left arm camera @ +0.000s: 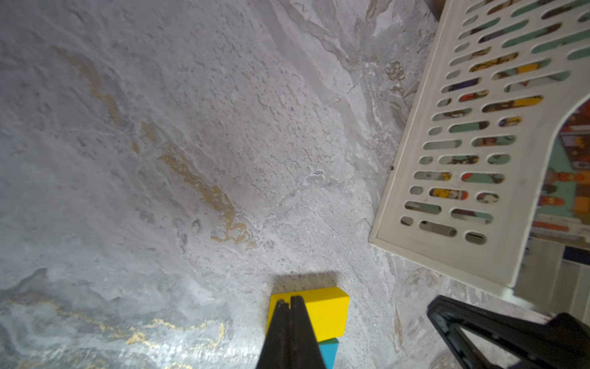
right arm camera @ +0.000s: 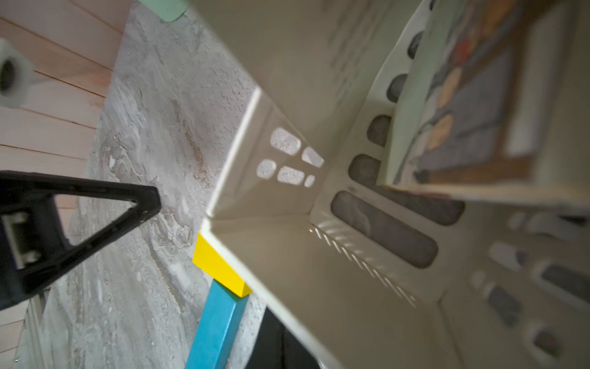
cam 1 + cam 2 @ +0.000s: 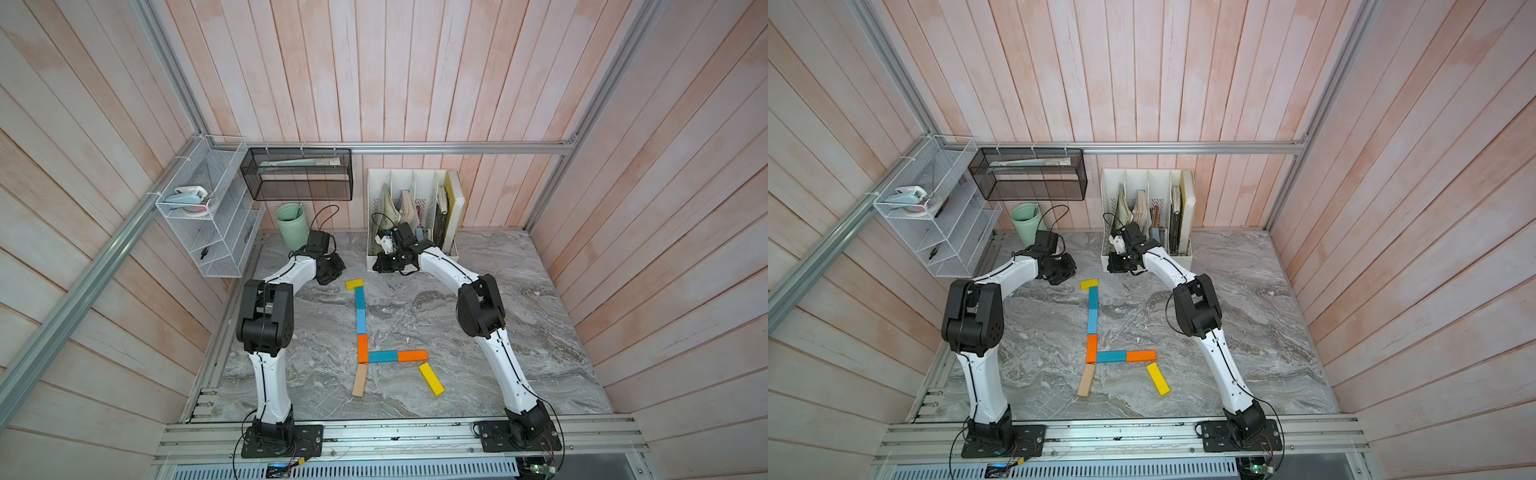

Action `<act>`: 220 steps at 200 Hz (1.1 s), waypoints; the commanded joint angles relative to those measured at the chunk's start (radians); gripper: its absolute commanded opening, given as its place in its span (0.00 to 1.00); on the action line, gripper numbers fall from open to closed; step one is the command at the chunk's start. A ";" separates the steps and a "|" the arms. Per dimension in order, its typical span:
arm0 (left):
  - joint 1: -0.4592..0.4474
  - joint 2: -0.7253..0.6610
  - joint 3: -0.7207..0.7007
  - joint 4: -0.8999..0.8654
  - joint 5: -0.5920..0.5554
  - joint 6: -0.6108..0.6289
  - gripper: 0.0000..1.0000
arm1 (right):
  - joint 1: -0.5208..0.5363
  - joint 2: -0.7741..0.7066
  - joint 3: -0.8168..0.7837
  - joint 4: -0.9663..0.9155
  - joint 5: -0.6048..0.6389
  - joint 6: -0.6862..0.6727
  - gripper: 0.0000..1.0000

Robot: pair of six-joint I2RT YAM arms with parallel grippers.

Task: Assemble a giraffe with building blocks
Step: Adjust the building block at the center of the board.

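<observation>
Left tool (image 1: 290,302): fingers pressed together, nothing held. It sits at the far end of the figure, with its tips over the yellow head (image 3: 354,284) in the left wrist view; I can't tell if they touch. The giraffe (image 3: 363,348) lies flat mid-surface (image 3: 519,332). Below the head, the teal, blue and orange neck runs toward the robot base, and the blue-orange body (image 3: 397,356) branches right. The tan leg (image 3: 360,380) and yellow leg (image 3: 431,378) splay below; whether the yellow one touches the body is unclear. All eight bars look placed, so I'd call it done bar retreat. Right tool (image 1: 439,308): also closed, apparently empty, just beside the white file rack (image 3: 415,178). Risks: a low or sideways pull-out by the left tool drags the head off the neck. Loose bars just butt together, so one nudge shifts the chain. A right arm swing could clip the rack or sweep the neck.
</observation>
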 commanded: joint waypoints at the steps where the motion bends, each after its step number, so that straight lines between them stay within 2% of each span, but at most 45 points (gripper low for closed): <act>1: 0.006 -0.003 -0.047 0.042 0.040 -0.021 0.00 | -0.002 0.022 -0.026 -0.024 -0.011 0.012 0.00; 37: 0.006 -0.040 -0.175 0.138 0.063 -0.049 0.00 | 0.031 -0.092 -0.271 0.158 0.035 0.009 0.00; 68: 0.011 -0.057 -0.246 0.217 0.092 -0.060 0.00 | 0.088 -0.268 -0.555 0.422 0.235 -0.034 0.00; 91: 0.013 -0.055 -0.262 0.246 0.102 -0.067 0.00 | 0.102 -0.320 -0.655 0.529 0.315 -0.039 0.00; 138: 0.020 -0.027 -0.261 0.274 0.138 -0.091 0.00 | 0.124 -0.265 -0.683 0.543 0.272 0.024 0.00; 220: 0.040 0.006 -0.241 0.287 0.177 -0.099 0.00 | 0.178 -0.163 -0.636 0.542 0.242 0.067 0.00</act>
